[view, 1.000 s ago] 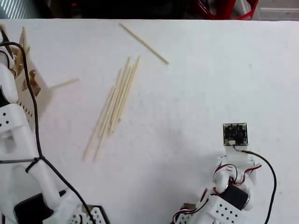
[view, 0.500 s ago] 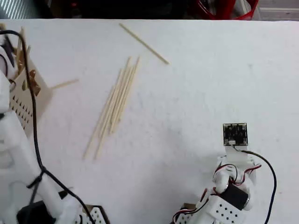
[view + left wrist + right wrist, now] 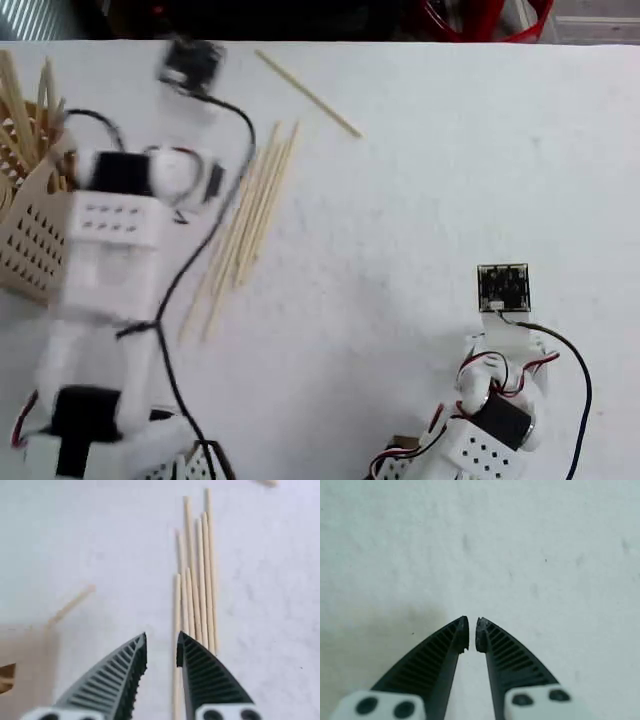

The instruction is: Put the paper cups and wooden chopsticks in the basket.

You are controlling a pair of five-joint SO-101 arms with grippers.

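Chopsticks (image 3: 195,580), some ends hidden behind the left hand (image 3: 161,641); basket (image 3: 30,240) cropped.

Bright, even light washes the white tabletop (image 3: 450,150); soft, faint shadows lie beside the left tool (image 3: 161,642) and the right tool (image 3: 472,630).

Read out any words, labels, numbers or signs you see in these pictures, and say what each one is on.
None can be read.
The table, the chopsticks and the basket carry no print.
Any marks on the small camera board are too small to read.
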